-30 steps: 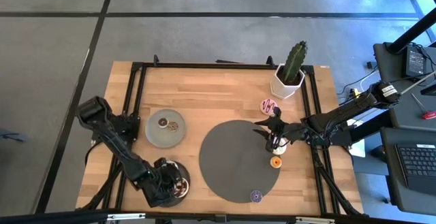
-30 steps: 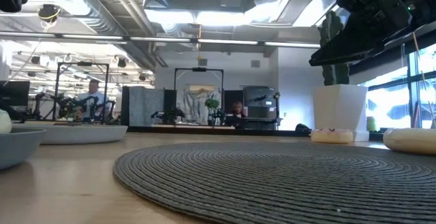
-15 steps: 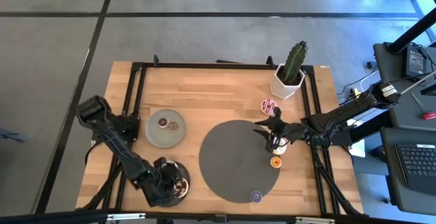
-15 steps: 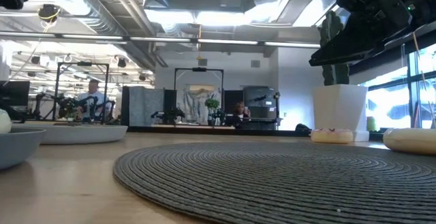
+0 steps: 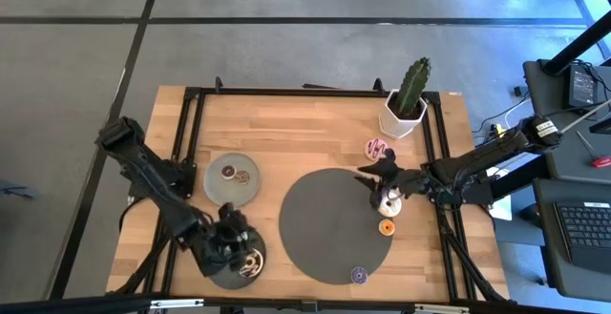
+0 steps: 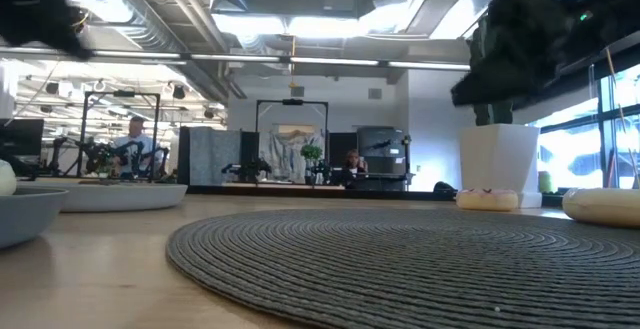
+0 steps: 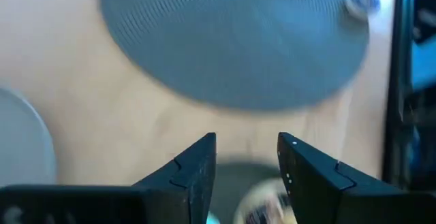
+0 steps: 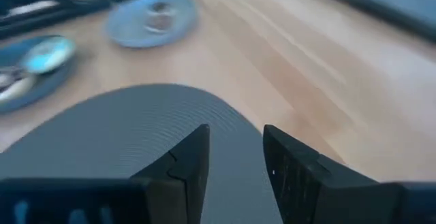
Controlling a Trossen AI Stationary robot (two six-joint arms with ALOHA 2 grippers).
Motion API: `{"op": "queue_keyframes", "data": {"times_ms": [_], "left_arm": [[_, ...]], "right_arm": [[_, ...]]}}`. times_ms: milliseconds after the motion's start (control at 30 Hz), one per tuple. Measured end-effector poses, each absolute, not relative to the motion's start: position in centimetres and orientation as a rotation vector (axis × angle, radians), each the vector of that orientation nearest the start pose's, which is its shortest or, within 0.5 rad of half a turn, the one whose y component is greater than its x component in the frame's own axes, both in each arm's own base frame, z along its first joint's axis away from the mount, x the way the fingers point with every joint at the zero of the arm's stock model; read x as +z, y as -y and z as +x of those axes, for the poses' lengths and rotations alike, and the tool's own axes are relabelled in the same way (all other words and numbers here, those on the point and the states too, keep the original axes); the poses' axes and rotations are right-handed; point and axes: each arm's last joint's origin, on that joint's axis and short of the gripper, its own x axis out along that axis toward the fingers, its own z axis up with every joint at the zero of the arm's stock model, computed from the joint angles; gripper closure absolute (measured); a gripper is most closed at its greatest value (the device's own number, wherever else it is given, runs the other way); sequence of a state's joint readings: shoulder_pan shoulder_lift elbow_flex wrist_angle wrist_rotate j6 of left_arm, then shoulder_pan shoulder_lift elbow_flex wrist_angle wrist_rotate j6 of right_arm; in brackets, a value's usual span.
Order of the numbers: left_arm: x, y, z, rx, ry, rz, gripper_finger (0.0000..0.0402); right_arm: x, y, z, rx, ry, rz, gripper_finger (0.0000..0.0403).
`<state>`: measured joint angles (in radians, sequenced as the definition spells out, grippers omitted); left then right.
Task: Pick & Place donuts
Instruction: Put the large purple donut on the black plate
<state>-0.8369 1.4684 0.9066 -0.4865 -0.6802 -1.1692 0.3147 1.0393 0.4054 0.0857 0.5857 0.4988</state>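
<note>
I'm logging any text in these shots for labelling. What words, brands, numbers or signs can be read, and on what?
None can be read.
Black keyboard beside the table: key legends too small.
Device on the side stand: markings too small.
Room behind the table in the low view: no legible sign.

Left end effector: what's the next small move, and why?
Probably lift the left end effector straight up and clear. It is open and empty, and a donut already lies on the near plate beneath it.
</note>
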Motion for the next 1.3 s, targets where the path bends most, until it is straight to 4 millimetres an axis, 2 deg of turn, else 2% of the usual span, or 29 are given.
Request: {"op": "queue_keyframes", "data": {"times_ms": [200,333,600,800,1067,1167,1300], "left_arm": [[22.0,15.9,22.3,0.364,-0.662,-0.284,0.0252],[22.1,13.4,24.0,0.398,-0.683,-0.198,0.0252],[22.0,9.7,26.0,0.377,-0.766,-0.172,0.0252],[21.9,8.6,26.5,0.359,-0.797,-0.178,0.0253],[21.9,8.5,26.5,0.355,-0.802,-0.180,0.0248],[21.9,8.5,26.5,0.338,-0.811,-0.181,0.0250],[21.9,8.5,26.5,0.331,-0.815,-0.178,0.0253]], "right_arm": [[17.3,-1.3,18.4,-0.612,-0.629,0.347,0.0263],[16.8,0.6,17.9,-0.729,-0.679,0.367,0.0263],[16.5,2.5,18.0,-0.677,-0.781,0.277,0.0263],[15.0,3.4,18.3,-0.657,-0.896,0.256,0.0263],[13.0,4.1,18.9,-0.660,-1.017,0.199,0.0269],[12.8,4.2,19.1,-0.663,-1.019,0.200,0.0288],[12.9,4.2,19.1,-0.663,-1.006,0.201,0.0335]]}}
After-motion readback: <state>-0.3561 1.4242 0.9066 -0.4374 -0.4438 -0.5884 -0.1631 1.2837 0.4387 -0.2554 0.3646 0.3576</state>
